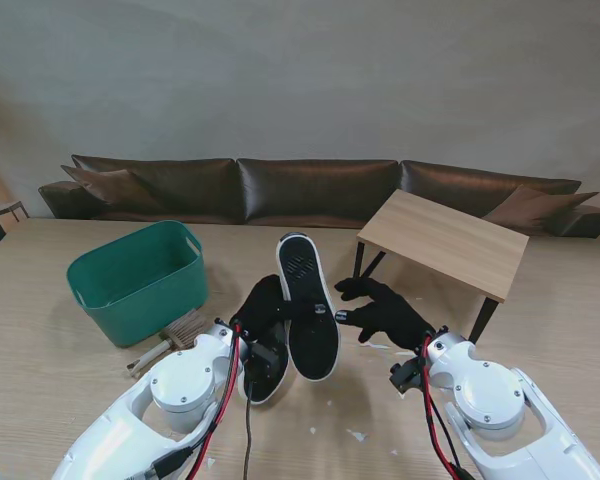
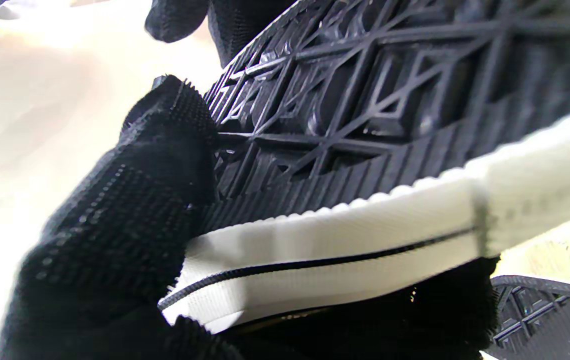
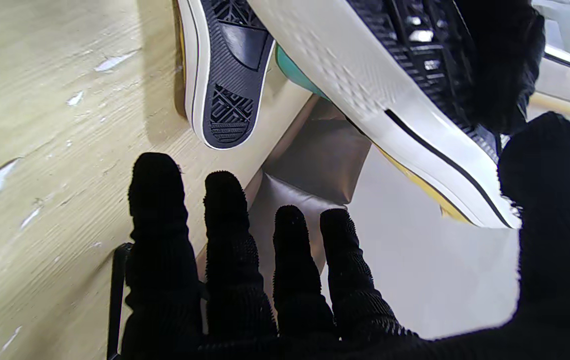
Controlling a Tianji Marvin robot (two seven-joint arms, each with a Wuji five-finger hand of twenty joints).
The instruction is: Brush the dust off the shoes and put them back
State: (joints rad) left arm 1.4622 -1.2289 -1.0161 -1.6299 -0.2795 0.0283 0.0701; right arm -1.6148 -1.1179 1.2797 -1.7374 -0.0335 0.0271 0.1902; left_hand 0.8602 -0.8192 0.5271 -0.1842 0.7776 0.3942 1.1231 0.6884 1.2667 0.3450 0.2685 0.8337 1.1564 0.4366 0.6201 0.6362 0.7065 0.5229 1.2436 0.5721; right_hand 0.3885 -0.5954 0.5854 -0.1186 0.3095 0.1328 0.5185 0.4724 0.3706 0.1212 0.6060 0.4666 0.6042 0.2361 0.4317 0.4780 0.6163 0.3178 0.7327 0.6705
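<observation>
At frame centre my left hand (image 1: 263, 305) clamps the raised shoe (image 1: 308, 305), sole toward me. Light, stiff rubber rim: grip there. My right hand (image 1: 380, 312) is spread, empty. Second shoe (image 1: 263, 365) lies beneath.

1. Shoe A (image 1: 308, 308): black sole, white rim w/ black stripe, yellow upper; held off the table, sole up, mid-table.
2. Shoe B (image 1: 265, 372): same type, sole up on table, near edge, partly under A.
3. Brush (image 1: 170, 340): wooden, lying left of the shoes.
</observation>
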